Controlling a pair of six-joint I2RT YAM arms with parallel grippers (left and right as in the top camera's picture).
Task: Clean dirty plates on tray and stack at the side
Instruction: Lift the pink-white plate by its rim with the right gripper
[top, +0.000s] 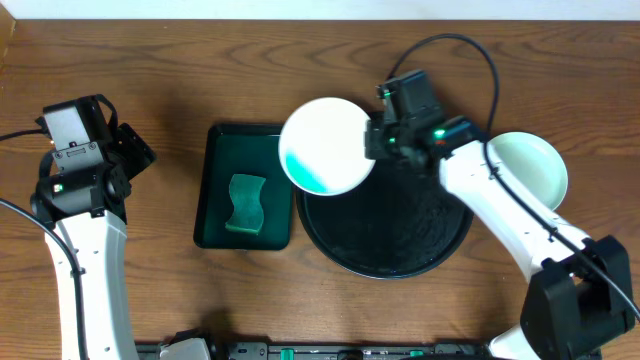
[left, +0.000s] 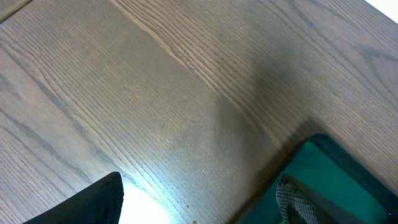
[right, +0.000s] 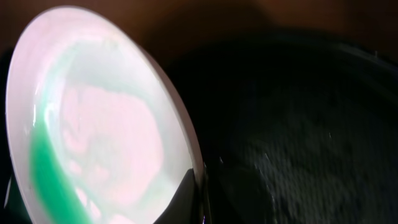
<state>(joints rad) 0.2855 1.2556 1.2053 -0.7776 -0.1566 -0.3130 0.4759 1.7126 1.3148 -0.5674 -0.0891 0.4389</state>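
Two plates show. One white plate (top: 328, 140) is in the grip of the right gripper (top: 374, 142), and one mint plate (top: 535, 165) lies flat on the desk (top: 200, 60) toward its right edge, just beside the far right rim of the black tray (top: 400, 255). The right arm partly covers the mint plate, and from above I cannot tell whether another plate lies under it. There is one black tray, right of the desk's middle and reaching toward the near edge. One green tray (top: 222, 150) sits just beside it on the left, with one sponge (top: 246, 203) lying inside. The right gripper's jaws are pressed together on the right rim of the white plate. It holds the plate tilted and clear of the black tray, above that tray's far left rim and the green tray's far right corner. The rest of the plate stretches to the left of the fingers. A green smear (top: 303, 172) runs along the plate's lower left inside edge. In the right wrist view the white plate (right: 106, 124) fills the left side, with the black tray (right: 298, 124) dark beneath it. The left gripper (top: 135, 152) stands spread and holds nothing, over bare wood near the desk's left edge and well apart from both plates. Its wrist view catches two dark fingers (left: 93, 202) and a corner of the green tray (left: 339, 180).
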